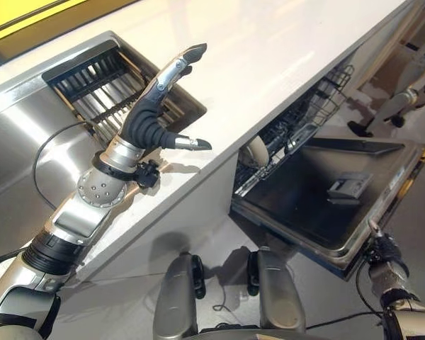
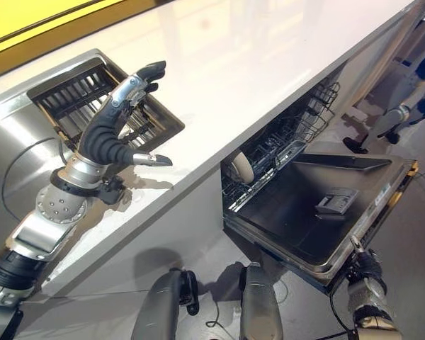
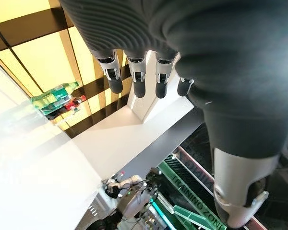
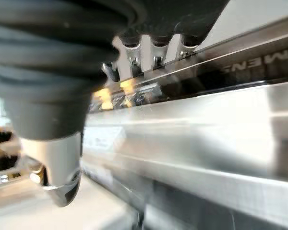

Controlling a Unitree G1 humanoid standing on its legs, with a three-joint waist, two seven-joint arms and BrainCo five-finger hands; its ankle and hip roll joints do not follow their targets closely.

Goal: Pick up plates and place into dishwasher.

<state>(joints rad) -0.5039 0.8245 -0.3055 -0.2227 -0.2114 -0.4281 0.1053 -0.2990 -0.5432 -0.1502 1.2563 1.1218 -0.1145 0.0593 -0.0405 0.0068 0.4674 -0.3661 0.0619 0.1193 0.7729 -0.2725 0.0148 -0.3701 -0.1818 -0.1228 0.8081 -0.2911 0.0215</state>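
Observation:
A white plate point(image 1: 255, 150) stands on edge in the lower rack point(image 2: 283, 134) of the open dishwasher, under the counter's edge. The dishwasher door point(image 1: 326, 212) is partly raised, tilted up from flat. My left hand point(image 1: 150, 113) is raised above the white counter point(image 1: 283, 49), beside the sink's dish rack point(image 1: 103, 85); it is open, fingers straight and thumb spread, and holds nothing. My right hand point(image 1: 384, 249) is low at the door's near corner, open, its fingers point(image 4: 153, 52) close against the door's steel edge point(image 4: 221, 120). No plate is in either hand.
A steel sink basin point(image 1: 14, 149) lies left of the dish rack. A detergent compartment point(image 1: 343, 185) sits on the door's inner face. A pair of legs with dark shoes point(image 1: 400, 99) stands on the floor beyond the dishwasher.

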